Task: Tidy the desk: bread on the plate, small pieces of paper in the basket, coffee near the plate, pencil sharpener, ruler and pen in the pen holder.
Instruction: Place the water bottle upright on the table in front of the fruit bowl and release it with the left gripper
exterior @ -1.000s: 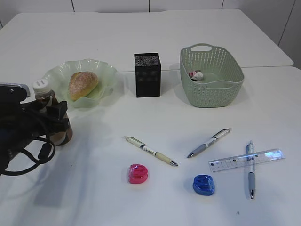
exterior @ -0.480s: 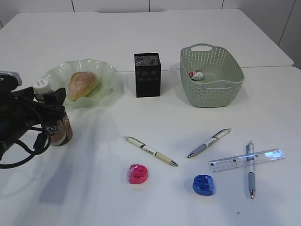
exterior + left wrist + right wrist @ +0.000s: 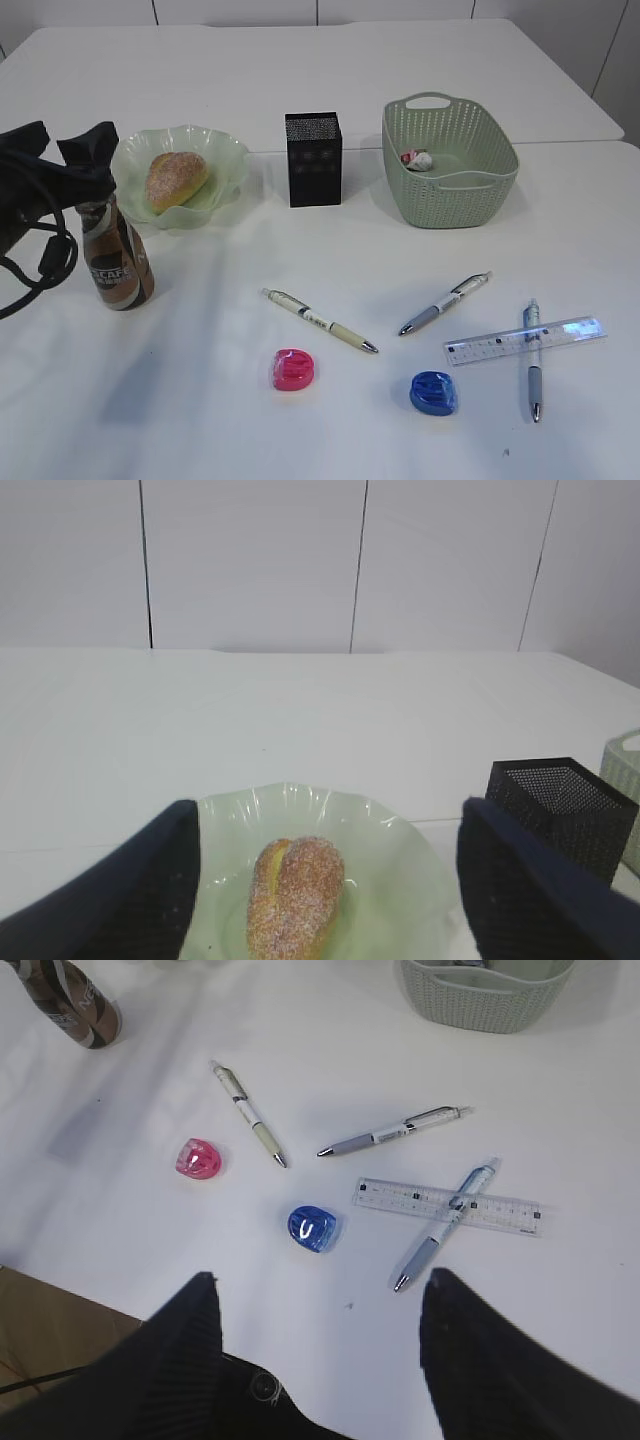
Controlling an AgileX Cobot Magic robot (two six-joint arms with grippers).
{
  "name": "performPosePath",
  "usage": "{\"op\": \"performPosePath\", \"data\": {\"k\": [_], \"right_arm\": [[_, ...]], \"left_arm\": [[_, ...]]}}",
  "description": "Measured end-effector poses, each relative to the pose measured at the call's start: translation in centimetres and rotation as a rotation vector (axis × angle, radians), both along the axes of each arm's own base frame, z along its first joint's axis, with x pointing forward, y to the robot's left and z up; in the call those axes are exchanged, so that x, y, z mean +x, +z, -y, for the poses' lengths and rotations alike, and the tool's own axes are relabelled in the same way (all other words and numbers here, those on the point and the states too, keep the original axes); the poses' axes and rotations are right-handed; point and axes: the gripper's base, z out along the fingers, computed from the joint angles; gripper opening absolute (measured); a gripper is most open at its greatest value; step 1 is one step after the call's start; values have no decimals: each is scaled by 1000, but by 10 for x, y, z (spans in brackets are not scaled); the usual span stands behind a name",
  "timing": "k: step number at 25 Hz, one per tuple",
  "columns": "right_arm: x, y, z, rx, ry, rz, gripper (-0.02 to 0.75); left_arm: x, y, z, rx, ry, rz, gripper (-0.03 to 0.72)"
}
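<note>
- Left gripper [image 3: 325, 880] open, holding nothing, above the coffee [image 3: 117, 262].
- Coffee upright beside the plate [image 3: 228, 152] with bread [image 3: 176, 180].
- Right gripper [image 3: 318, 1345] open, empty.

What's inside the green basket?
Inside the basket lies one small crumpled paper piece with red on it. The near wall hides part of the floor, so more could be there.

Three pens: a beige one [image 3: 320, 321], a grey one [image 3: 444, 302], a blue one [image 3: 532, 360]. Two sharpeners: pink [image 3: 294, 369] and blue [image 3: 433, 392]. One ruler [image 3: 524, 340], one bread [image 3: 176, 180], one plate [image 3: 228, 160], one coffee [image 3: 117, 265], one pen holder [image 3: 313, 160], one basket [image 3: 450, 160] with one paper piece [image 3: 416, 159].
</note>
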Motion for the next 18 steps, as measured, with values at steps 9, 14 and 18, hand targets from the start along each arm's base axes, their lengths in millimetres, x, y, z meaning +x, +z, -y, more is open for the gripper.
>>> {"op": "performPosePath", "data": {"k": [9, 14, 18], "right_arm": [[0, 1, -2, 21, 15, 0, 493], [0, 1, -2, 19, 18, 1, 493], [0, 1, -2, 18, 19, 2, 493]], "left_arm": [[-4, 31, 5, 7, -60, -32, 568], [0, 48, 12, 49, -122, -78, 569], [4, 63, 17, 105, -169, -122, 569]]}}
